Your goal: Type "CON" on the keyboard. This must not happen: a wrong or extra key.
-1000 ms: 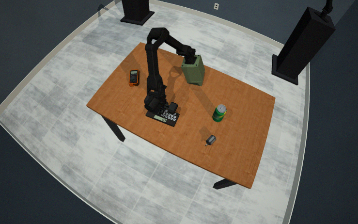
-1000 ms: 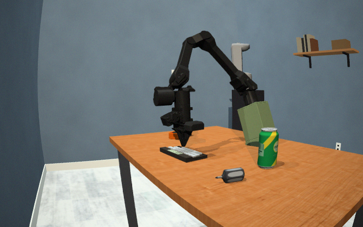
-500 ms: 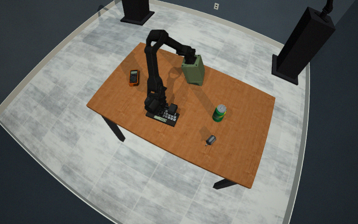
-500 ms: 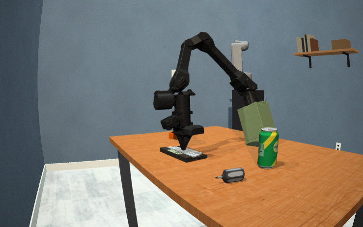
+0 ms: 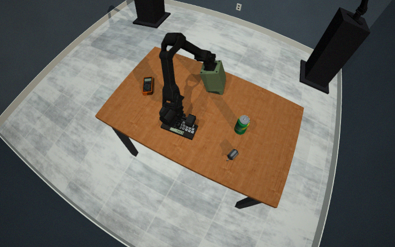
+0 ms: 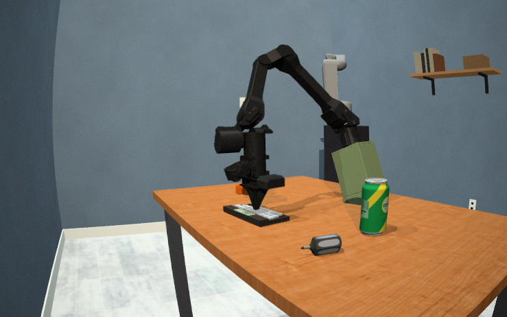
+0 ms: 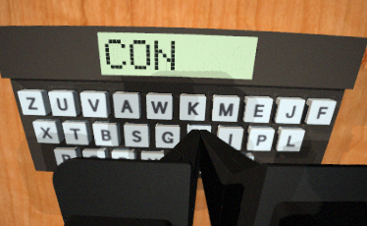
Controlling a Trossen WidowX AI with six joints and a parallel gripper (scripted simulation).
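From my station I see the keyboard as a flat black slab with a pale green display strip along its far edge, reading "CON" in dark dotted letters. Below the strip run rows of square white keys with dark capitals: the top row reads Z U V A W K M E J F, the next X T B S G, then a key hidden by the fingers, then I P L. The third row is mostly covered by the end effector's body.

The keyboard lies flat on the wooden worktop, near its front-left edge in the top view, directly under the arm.

The end effector points straight down with its fingers pressed together into one narrow tip, nothing between them. In the wrist view that tip sits on the second row between G and I.

Elsewhere on the worktop I see a green can, a small grey screwdriver, an orange multimeter and the olive box at the arm's base.
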